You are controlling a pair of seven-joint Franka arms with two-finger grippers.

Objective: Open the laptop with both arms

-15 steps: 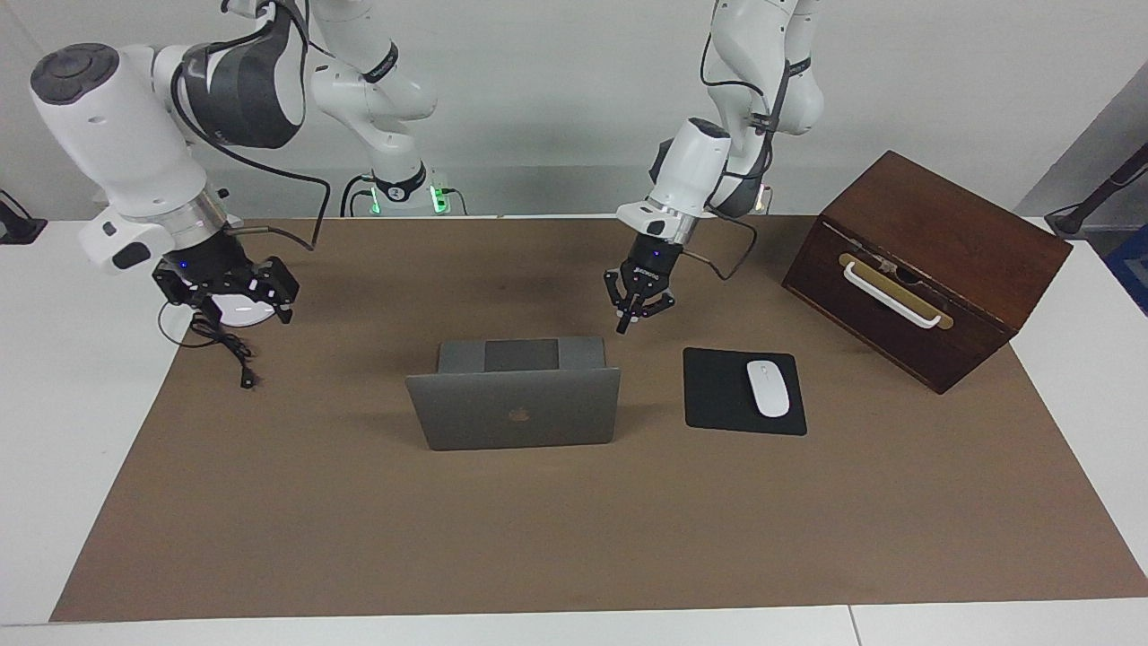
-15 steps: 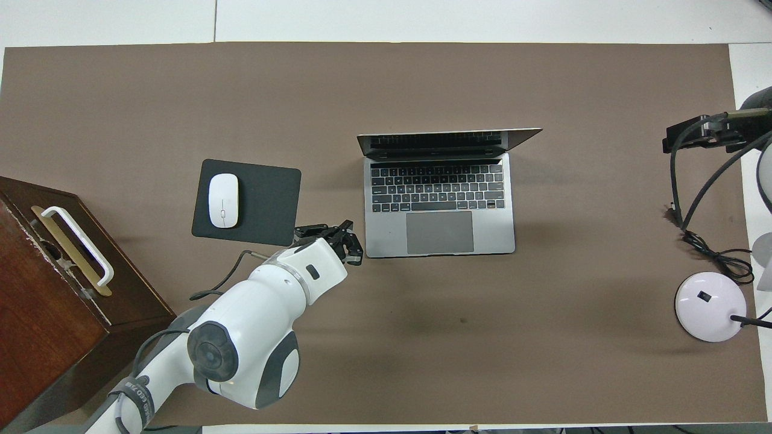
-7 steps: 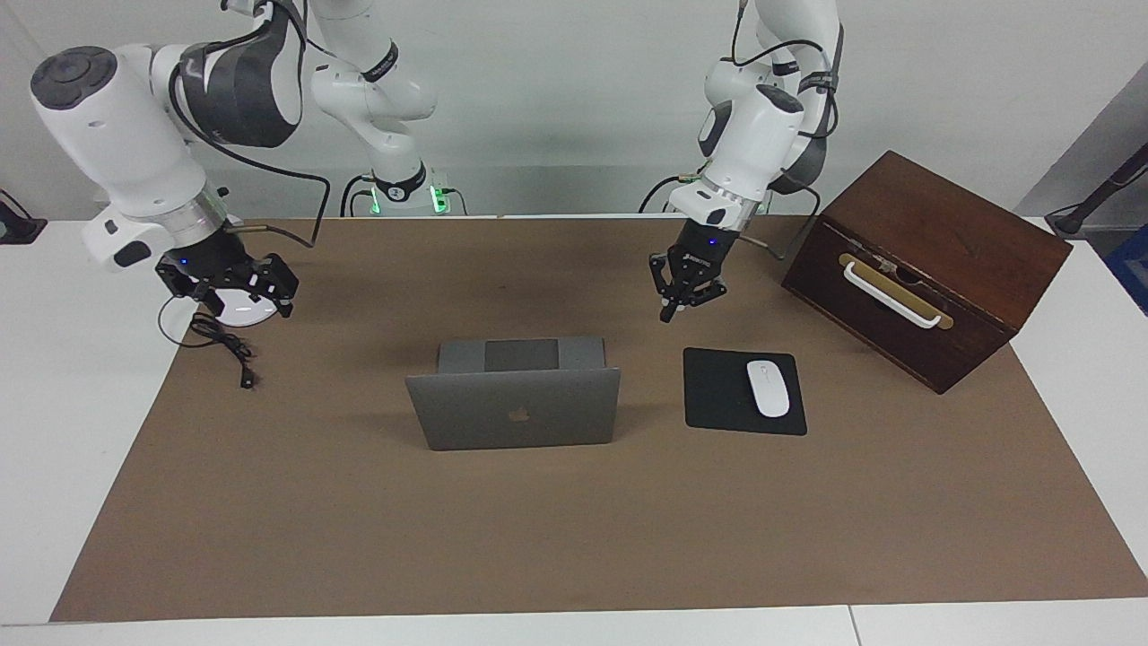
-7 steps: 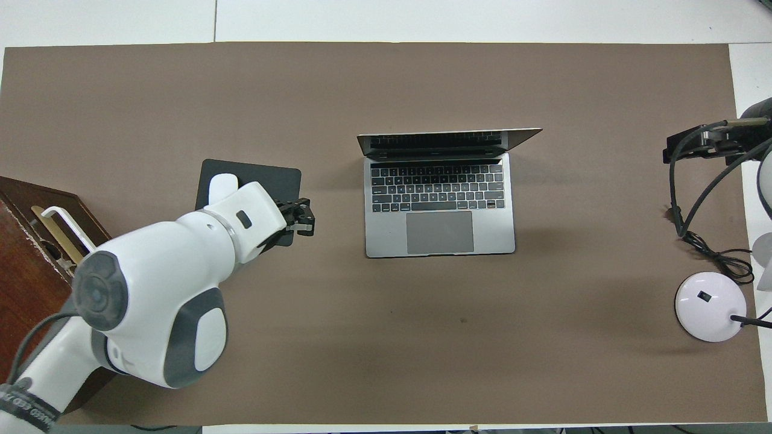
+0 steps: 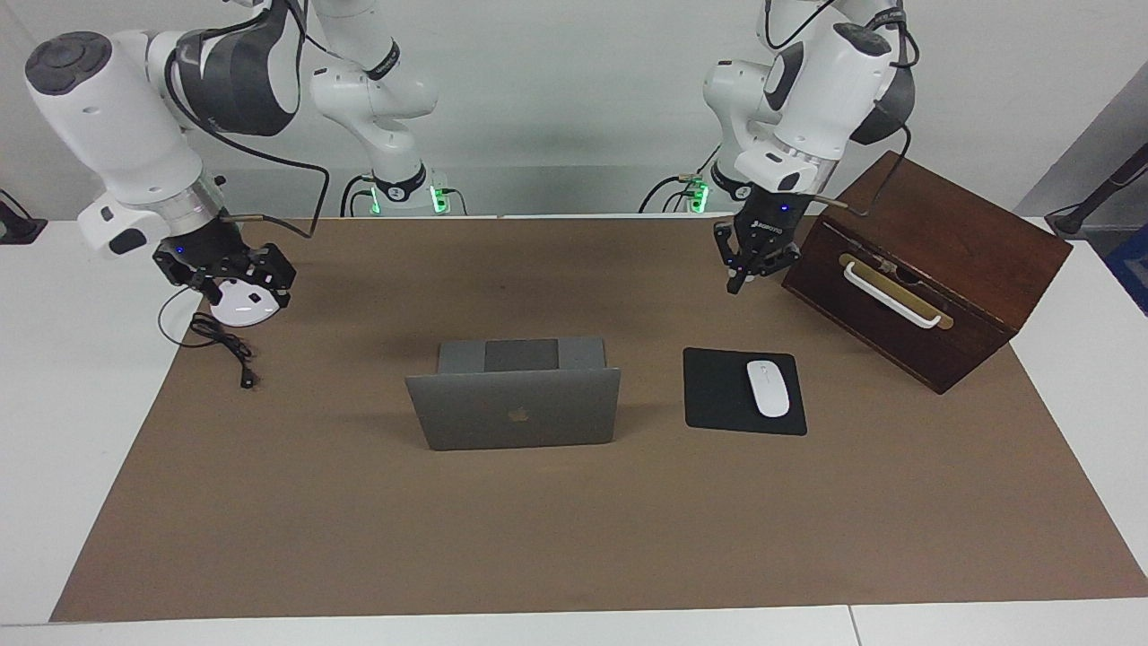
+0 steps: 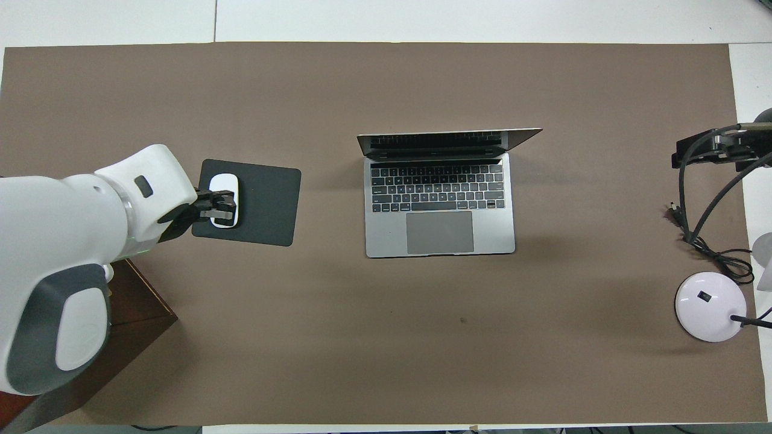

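The laptop (image 5: 513, 395) is standing open in the middle of the brown table mat (image 5: 574, 538), its lid raised upright and its keyboard deck facing the robots, so the opening looks done. The left gripper (image 5: 750, 266) is hanging in the air with nothing in it, its fingertips pressed together, just beside the wooden box (image 5: 924, 269) at its arm's end of the table; the laptop is lying well off to its side and below it, with the mouse pad (image 5: 717, 395) and white mouse (image 5: 768, 388) sitting beneath the gripper. The right gripper (image 5: 235, 280) is hovering with its jaws spread wide and empty over the white round lamp base (image 5: 244, 311) and its loose black cable (image 5: 224, 345), and the laptop is well apart from it toward the table's middle. As for handling, the laptop is looking like a stiff, thin metal slab, fairly heavy for its size and smooth enough to slide on the mat. Its hinge is probably holding the lid by friction alone, and the screen behind the lid is the fragile part. Any further hold would best be one finger pressing on the bare palm rest beside the trackpad while the other nudges the lid's top edge, never the glass.
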